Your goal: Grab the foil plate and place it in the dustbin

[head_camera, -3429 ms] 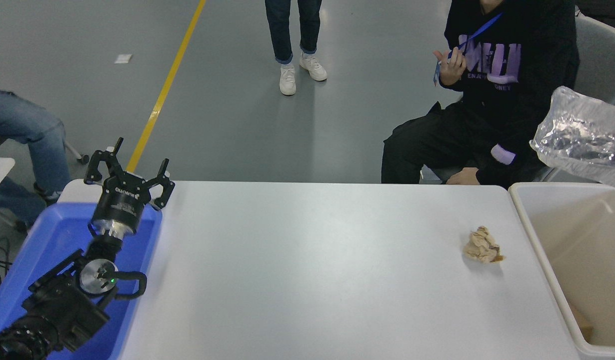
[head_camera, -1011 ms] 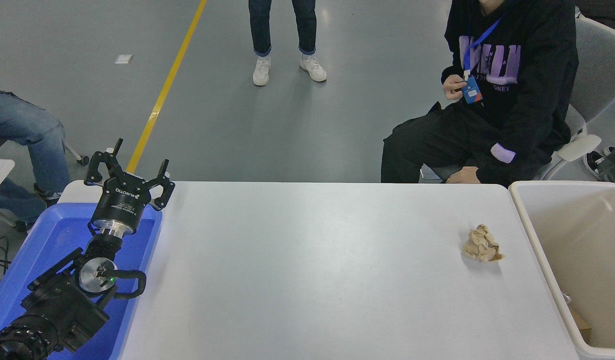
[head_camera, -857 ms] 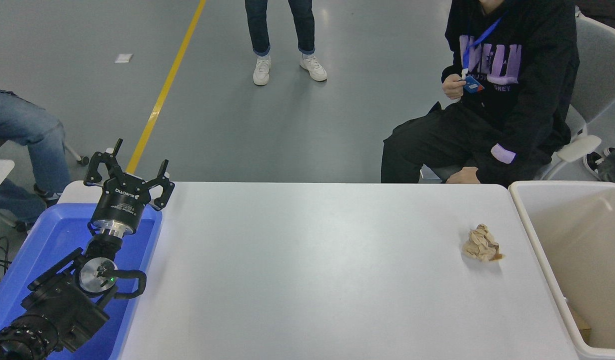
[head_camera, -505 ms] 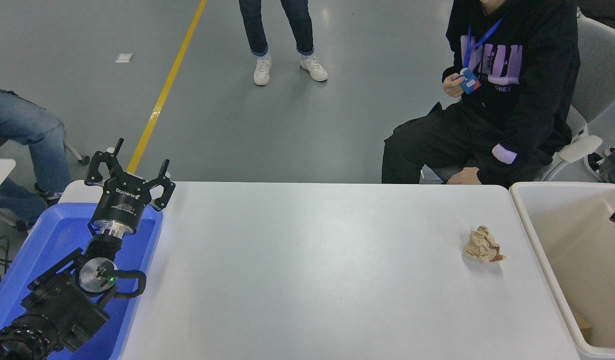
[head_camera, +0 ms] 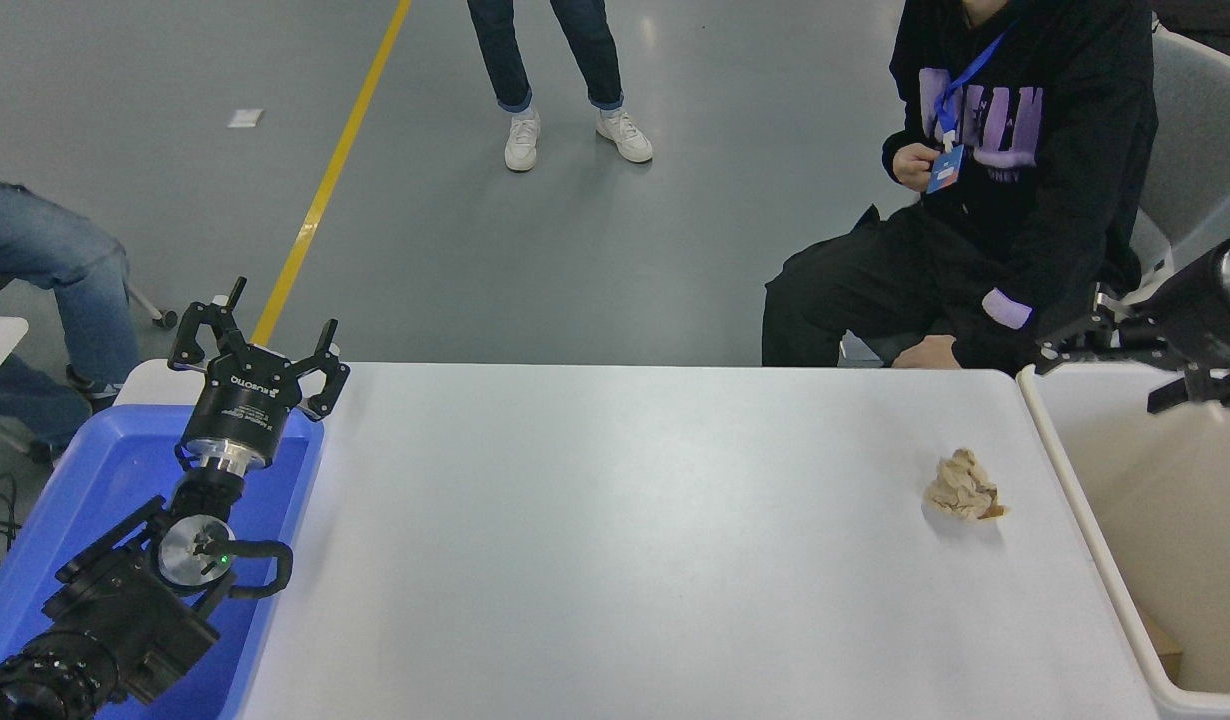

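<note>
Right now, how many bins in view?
2. The blue bin at the table's left edge, under the parked left arm; the dustbin at the right edge, partly cut off by the frame.

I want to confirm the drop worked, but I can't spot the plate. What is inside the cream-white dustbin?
The dustbin shows bare beige walls and a small brown scrap near its lower corner. No foil plate is visible; the bin's right part lies outside the picture. The right gripper hangs open over its far rim.

dustbin [head_camera: 1085, 500] cut off right, right arm [head_camera: 1200, 310] too
</note>
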